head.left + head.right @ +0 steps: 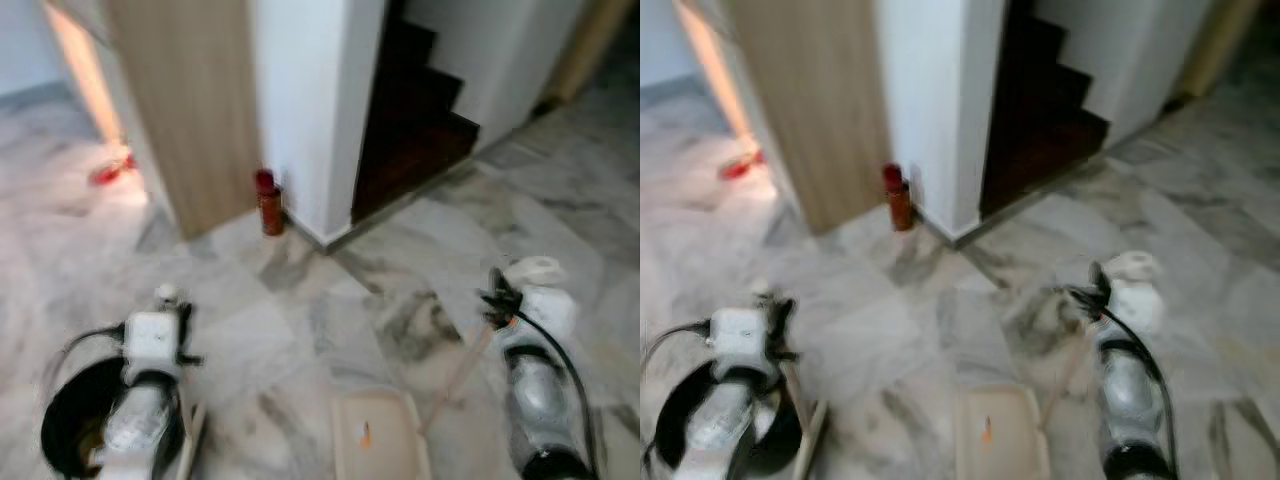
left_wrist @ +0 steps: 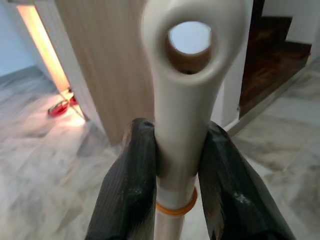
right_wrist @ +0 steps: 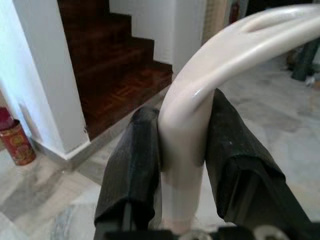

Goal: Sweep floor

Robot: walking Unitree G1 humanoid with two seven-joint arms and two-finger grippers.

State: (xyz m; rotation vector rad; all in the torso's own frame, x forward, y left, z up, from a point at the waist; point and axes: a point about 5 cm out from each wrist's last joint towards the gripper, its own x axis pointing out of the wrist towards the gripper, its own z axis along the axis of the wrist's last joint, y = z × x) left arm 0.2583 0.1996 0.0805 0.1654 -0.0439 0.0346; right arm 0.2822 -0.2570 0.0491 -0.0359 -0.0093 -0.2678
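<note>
Left gripper (image 2: 176, 165) clamped on the cream broom handle (image 2: 187, 90)

Both black fingers (image 2: 131, 185) press the handle just above its orange ring (image 2: 175, 207); beyond the handle stands a wooden panel (image 2: 107, 60), with a red object (image 2: 59, 107) on the marble floor (image 2: 45, 175) beside it.

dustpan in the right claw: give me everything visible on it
The dustpan is cream plastic by the look, a shallow tray with a raised rim, lying flat on the marble floor low between the arms. A small orange scrap lies inside. A thin pale stick slants up from it to the right claw. In the right wrist view its curved, glossy handle top is pinched between both black fingers. The head views are blurred, so finer detail is lost.
</note>
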